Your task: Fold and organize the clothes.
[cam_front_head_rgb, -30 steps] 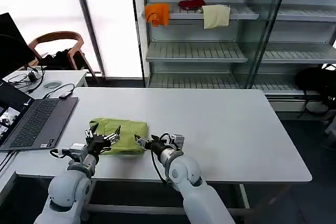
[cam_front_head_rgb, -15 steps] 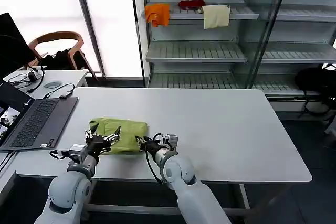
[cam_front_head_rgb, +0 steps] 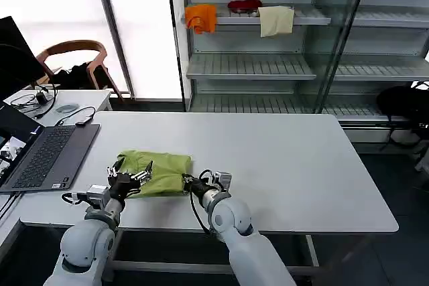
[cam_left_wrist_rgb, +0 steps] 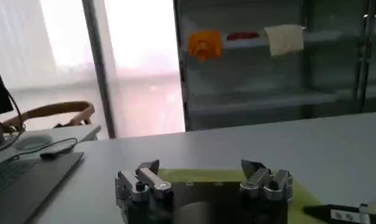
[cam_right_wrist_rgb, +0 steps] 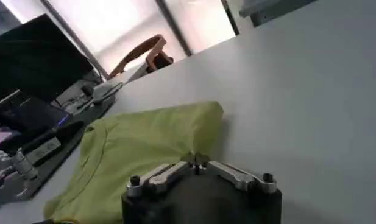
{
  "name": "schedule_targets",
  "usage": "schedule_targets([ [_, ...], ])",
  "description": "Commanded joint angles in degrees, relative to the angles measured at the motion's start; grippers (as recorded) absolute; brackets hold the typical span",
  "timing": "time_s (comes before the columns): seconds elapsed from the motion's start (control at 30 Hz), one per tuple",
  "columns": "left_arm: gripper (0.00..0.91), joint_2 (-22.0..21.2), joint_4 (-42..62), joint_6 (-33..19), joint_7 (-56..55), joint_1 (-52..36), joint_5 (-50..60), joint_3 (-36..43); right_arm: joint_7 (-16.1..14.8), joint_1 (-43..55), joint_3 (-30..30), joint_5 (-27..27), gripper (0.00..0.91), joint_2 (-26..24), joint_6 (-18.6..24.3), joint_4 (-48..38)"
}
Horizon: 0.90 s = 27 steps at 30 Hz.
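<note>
The clothes, a lime yellow-green T-shirt (cam_front_head_rgb: 157, 165), lie folded flat near the table's front left, the ribbed collar (cam_right_wrist_rgb: 90, 152) toward the laptop side. My left gripper (cam_front_head_rgb: 131, 176) hovers over the shirt's near left edge, open, its fingers (cam_left_wrist_rgb: 148, 168) spread wide with nothing between them. My right gripper (cam_front_head_rgb: 188, 181) sits at the shirt's near right corner. Its fingertips (cam_right_wrist_rgb: 198, 159) are pressed together on the edge of the fabric (cam_right_wrist_rgb: 145, 146).
An open laptop (cam_front_head_rgb: 47, 155) lies at the table's left edge. Behind the white table (cam_front_head_rgb: 288, 159) stands a shelf with an orange cloth (cam_front_head_rgb: 201, 17), a red cloth (cam_front_head_rgb: 244, 5) and a cream cloth (cam_front_head_rgb: 275, 20). A wooden chair (cam_front_head_rgb: 72, 50) stands far left.
My right gripper came down slightly and closed on the shirt's corner, and the shirt's right edge has shifted slightly right with it. The left gripper has stayed put.
</note>
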Motion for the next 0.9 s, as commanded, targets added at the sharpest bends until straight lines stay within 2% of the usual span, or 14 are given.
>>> schedule_targets([
  [0.03,0.907,0.1,-0.4,0.0,0.0,0.0,0.0,-0.2,0.8,-1.3,4.3,1.1,0.000,-2.6,-0.1,6.2],
  [0.07,0.907,0.2,-0.4,0.0,0.0,0.0,0.0,-0.2,0.9,-1.5,4.4,1.4,0.000,-3.1,-0.1,6.4],
  [0.23,0.907,0.4,-0.5,0.1,0.0,0.1,-0.2,-0.3,1.9,-4.0,8.0,6.9,0.000,-12.4,-0.1,13.7],
  [0.33,0.907,0.4,-0.4,0.1,0.0,-0.1,-0.2,-0.3,0.9,-6.5,10.6,7.7,0.000,-16.3,-0.1,16.1],
  [0.67,0.907,-0.2,-0.2,0.3,-0.1,-0.3,0.0,0.4,-2.5,-11.2,18.0,7.5,0.000,-20.4,-0.2,16.7],
  [0.9,0.907,-0.7,-0.1,0.3,-0.2,-0.3,0.1,0.8,-3.3,-11.9,19.3,6.6,0.000,-20.2,-0.2,16.7],
])
